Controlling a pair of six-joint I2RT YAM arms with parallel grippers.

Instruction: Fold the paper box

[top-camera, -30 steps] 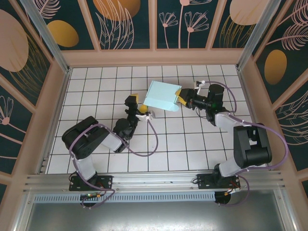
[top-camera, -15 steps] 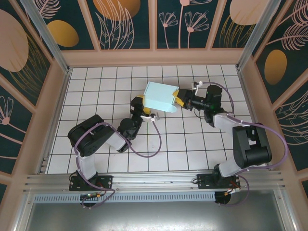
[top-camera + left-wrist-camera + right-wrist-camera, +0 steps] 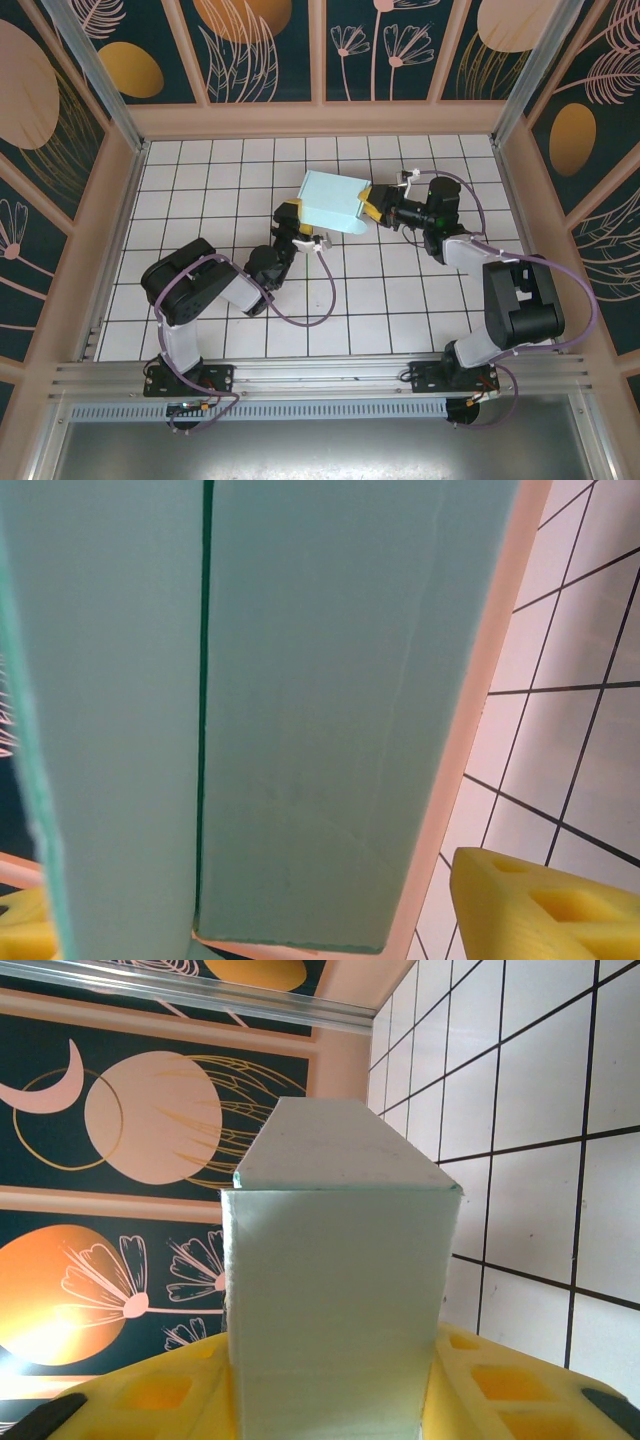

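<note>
Right fingers [image 3: 150, 1400] astride paper box [image 3: 340, 1300]

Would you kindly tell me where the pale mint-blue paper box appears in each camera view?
Top external: the pale mint-blue paper box is just above centre.
Left wrist: box close up, from left edge past the middle.
Right wrist: box centre, reaching the bottom edge.
Shared landmark: the white tiled tabletop with black grid lines.

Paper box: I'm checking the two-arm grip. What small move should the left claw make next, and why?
Probably close the left claw onto the paper box: the right claw grips its other end, while a gap shows beside one left finger.
</note>
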